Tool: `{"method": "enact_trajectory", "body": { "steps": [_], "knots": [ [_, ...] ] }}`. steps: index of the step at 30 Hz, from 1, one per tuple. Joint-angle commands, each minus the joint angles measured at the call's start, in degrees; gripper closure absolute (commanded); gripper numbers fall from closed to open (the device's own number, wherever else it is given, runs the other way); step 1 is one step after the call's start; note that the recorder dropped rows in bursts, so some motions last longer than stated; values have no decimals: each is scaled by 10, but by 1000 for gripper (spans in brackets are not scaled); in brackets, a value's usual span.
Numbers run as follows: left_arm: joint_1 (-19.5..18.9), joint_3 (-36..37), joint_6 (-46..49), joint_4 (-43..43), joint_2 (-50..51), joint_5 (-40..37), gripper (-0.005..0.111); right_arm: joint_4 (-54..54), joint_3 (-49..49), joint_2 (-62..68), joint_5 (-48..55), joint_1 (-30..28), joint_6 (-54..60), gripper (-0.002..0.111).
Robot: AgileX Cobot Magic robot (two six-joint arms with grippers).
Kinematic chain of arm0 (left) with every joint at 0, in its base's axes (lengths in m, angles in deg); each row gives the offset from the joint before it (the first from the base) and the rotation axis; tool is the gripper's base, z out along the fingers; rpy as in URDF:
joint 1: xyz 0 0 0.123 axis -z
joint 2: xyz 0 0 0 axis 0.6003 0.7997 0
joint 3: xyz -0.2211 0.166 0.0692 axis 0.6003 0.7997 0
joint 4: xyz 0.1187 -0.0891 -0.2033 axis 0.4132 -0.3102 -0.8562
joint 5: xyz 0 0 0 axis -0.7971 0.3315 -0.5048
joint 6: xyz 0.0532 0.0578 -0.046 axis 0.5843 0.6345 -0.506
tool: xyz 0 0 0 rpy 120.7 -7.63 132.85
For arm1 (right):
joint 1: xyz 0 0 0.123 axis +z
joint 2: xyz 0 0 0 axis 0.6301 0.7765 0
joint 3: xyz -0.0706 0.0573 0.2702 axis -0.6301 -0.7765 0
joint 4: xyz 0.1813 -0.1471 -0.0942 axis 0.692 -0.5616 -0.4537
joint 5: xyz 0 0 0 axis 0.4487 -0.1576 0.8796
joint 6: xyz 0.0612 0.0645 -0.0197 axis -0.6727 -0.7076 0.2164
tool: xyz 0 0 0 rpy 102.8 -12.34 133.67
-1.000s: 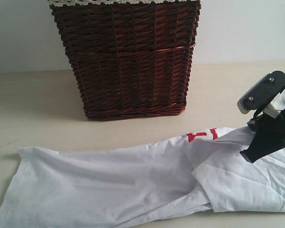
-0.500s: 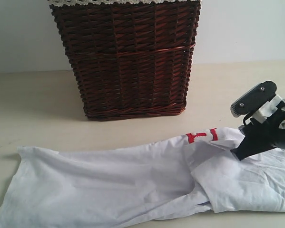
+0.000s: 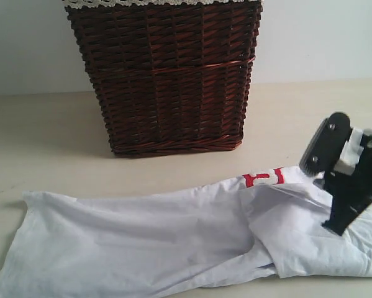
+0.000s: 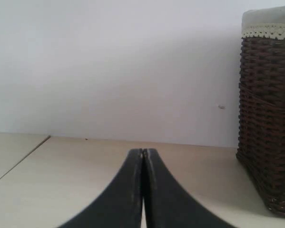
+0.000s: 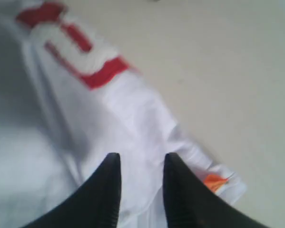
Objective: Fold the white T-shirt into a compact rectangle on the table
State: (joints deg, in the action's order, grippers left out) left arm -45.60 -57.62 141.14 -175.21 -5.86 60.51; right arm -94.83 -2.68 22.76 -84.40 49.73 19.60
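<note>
Dark wicker basket [image 3: 167,81] on table [image 3: 49,136], lace-trimmed lining [image 4: 268,21], contents unseen.

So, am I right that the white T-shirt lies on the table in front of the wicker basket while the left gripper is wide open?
Not quite: the left gripper is shut, its jaws pressed together, as the left wrist view shows. The white T-shirt does lie on the table in front of the wicker basket.

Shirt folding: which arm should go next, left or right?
Probably right. The right claw hangs open over the shirt, near the red letters. The left claw is shut and sees only table and basket.
</note>
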Motion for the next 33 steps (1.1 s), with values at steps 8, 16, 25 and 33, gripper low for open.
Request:
{"method": "enact_trajectory", "body": {
  "steps": [8, 16, 25, 33],
  "knots": [
    [1, 0, -3, 1, -4, 0, 107, -60, 2, 74, -36, -2, -24, 108],
    [1, 0, -3, 1, -4, 0, 107, 100, 2, 77, -210, -2, -17, 108],
    [1, 0, -3, 1, -4, 0, 107, -111, 1, 43, -1, -1, -68, 108],
    [1, 0, -3, 1, -4, 0, 107, -178, 0, 46, 40, -1, -86, 108]
  ]
}}
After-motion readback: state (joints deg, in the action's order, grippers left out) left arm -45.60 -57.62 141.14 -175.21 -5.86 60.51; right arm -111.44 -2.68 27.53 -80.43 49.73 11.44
